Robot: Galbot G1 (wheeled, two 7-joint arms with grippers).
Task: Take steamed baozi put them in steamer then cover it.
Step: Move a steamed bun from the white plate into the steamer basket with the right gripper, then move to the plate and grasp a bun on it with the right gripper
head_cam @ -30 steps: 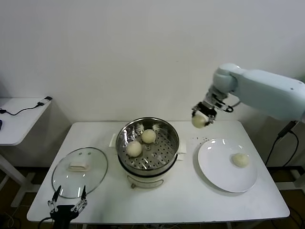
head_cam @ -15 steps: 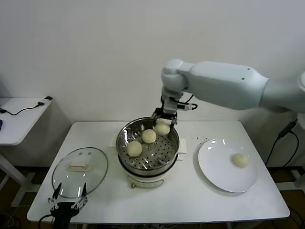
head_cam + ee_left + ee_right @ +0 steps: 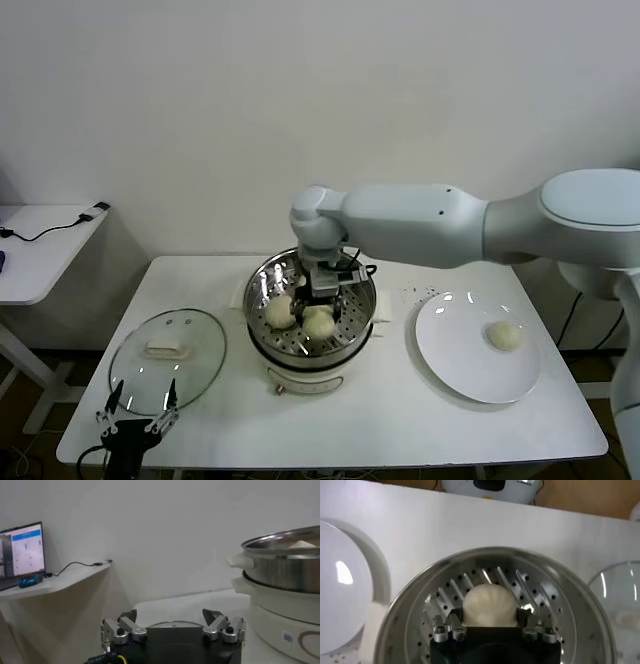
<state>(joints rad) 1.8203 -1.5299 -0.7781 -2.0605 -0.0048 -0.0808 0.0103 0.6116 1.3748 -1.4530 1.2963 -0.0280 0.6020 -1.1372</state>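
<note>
The steamer (image 3: 262,282) stands mid-table, steel pot on a white base. My right gripper (image 3: 321,306) reaches down into it, shut on a cream-white steamed baozi (image 3: 319,323) that sits low over the perforated tray. The right wrist view shows this baozi (image 3: 489,604) between the fingers of the right gripper (image 3: 489,613), inside the steamer (image 3: 410,611). Another baozi (image 3: 279,311) lies beside it in the pot. One baozi (image 3: 504,336) rests on the white plate (image 3: 455,355). The cover (image 3: 168,358) lies flat at the table's left. Beside its near edge my left gripper (image 3: 137,424) hangs open and empty.
In the left wrist view, the open left gripper (image 3: 172,615) is held well above the table near its front edge, with the steamer (image 3: 280,575) close beside it. A small side table (image 3: 40,245) with a cable stands to the left. Dark crumbs (image 3: 420,293) dot the tabletop beyond the plate.
My right arm carried the baozi from above the plate's far side leftward over the steamer and lowered it into the pot. The left gripper stayed where it was.
</note>
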